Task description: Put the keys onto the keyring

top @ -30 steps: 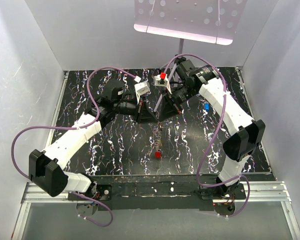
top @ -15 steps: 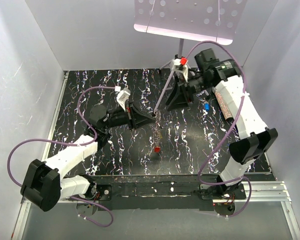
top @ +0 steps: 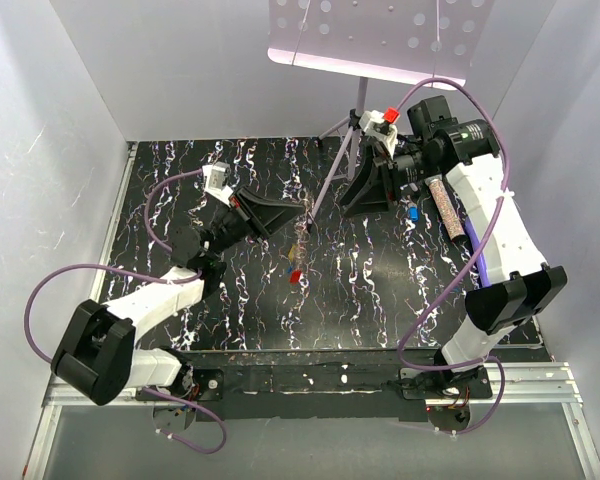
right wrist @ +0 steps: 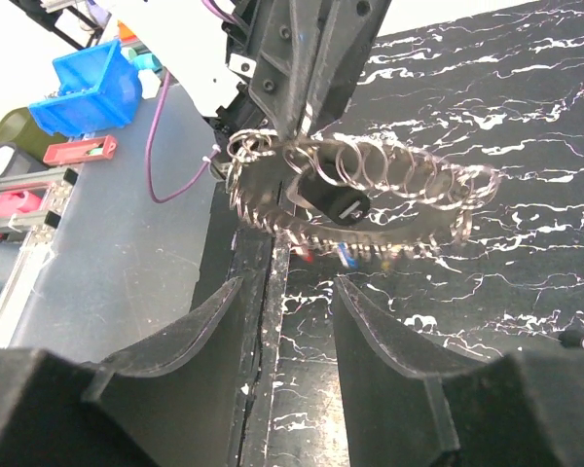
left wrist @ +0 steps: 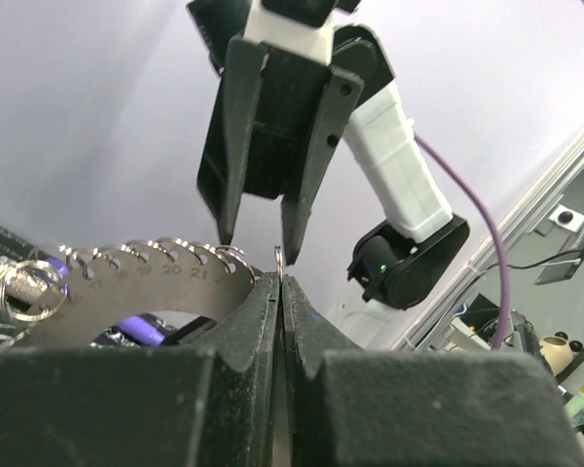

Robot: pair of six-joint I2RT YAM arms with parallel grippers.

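Note:
My left gripper (top: 302, 213) is shut on a thin ring of the keyring (top: 298, 248), which dangles below it above the table with a small red piece (top: 293, 273) at its low end. In the left wrist view the jaws (left wrist: 280, 282) pinch that ring edge-on beside a toothed metal disc (left wrist: 127, 292). The right wrist view shows the keyring (right wrist: 370, 185) as a toothed loop with coiled rings, and small red and blue keys (right wrist: 343, 255) hang under it. My right gripper (top: 348, 205) stands open just right of the keyring, with nothing between its fingers (right wrist: 287, 292). A blue key (top: 413, 212) lies on the table.
A tripod stand (top: 345, 150) rises at the back, with a perforated panel (top: 380, 35) overhead. White walls enclose the black marbled table (top: 230, 300) on three sides. Purple cables loop over both arms.
My right gripper has opened and drawn back to the right, away from the keyring. My left gripper has risen and turned, carrying the dangling keyring with it.

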